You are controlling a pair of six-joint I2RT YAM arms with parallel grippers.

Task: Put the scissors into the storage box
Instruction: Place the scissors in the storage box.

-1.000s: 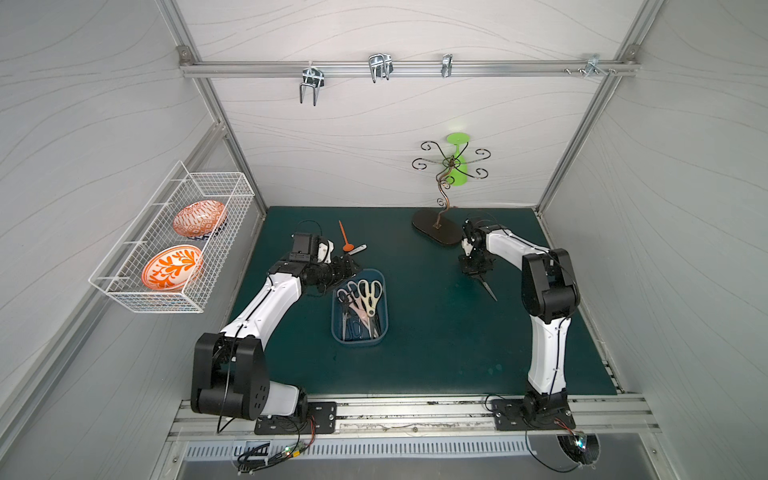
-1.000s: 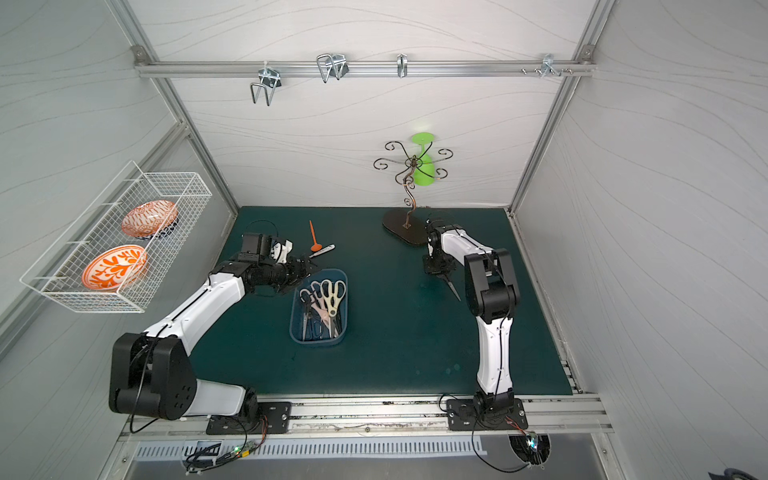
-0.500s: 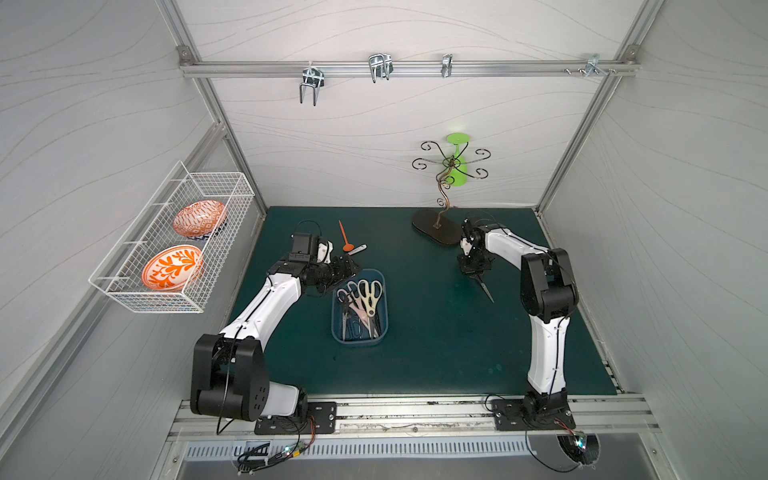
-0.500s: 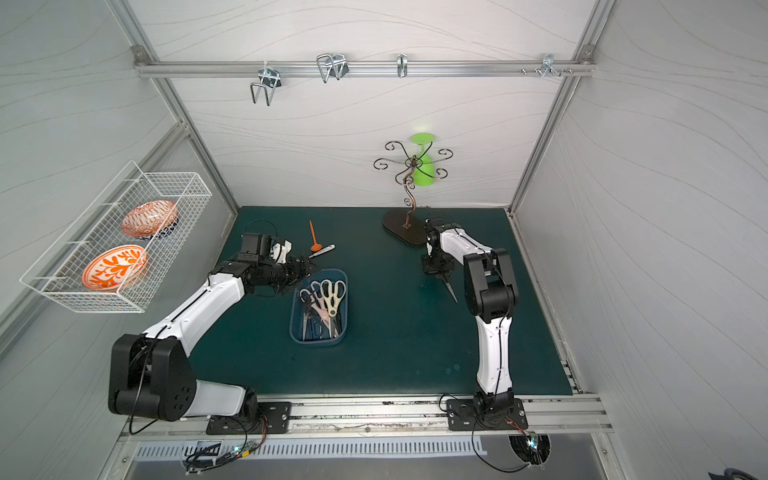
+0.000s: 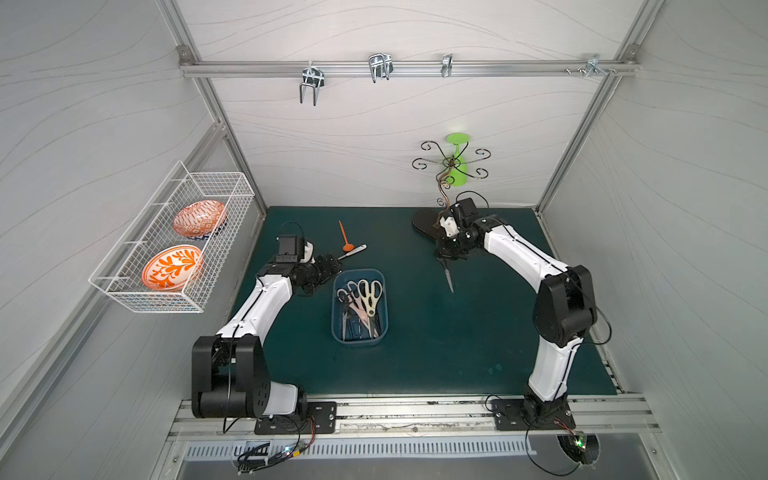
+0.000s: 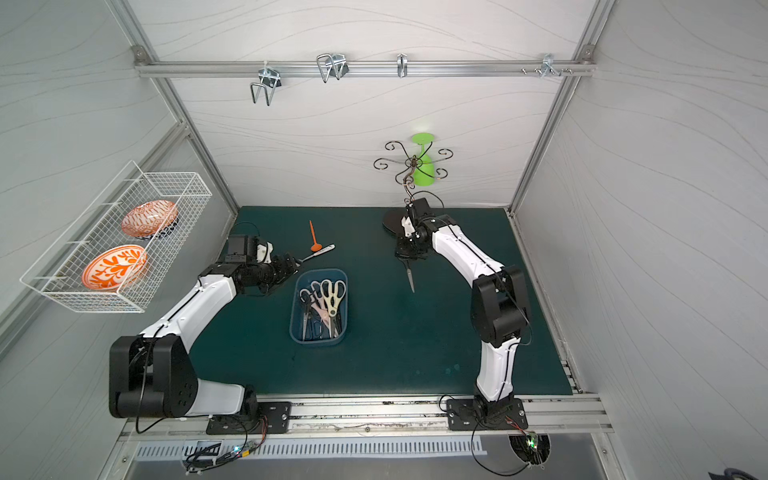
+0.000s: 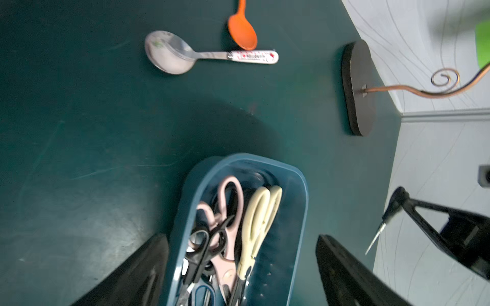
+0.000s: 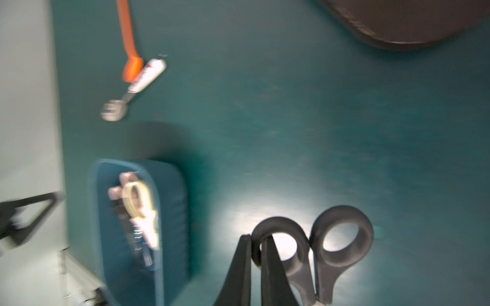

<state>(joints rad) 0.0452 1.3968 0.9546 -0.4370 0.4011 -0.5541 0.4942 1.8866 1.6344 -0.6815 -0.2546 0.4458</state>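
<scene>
Blades of the black scissors [image 8: 342,214] cut off — storage box [image 8: 172,217] blurred.

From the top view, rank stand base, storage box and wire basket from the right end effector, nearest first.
1. stand base: beside the right end effector, at the back.
2. storage box: table centre.
3. wire basket: left wall.
</scene>
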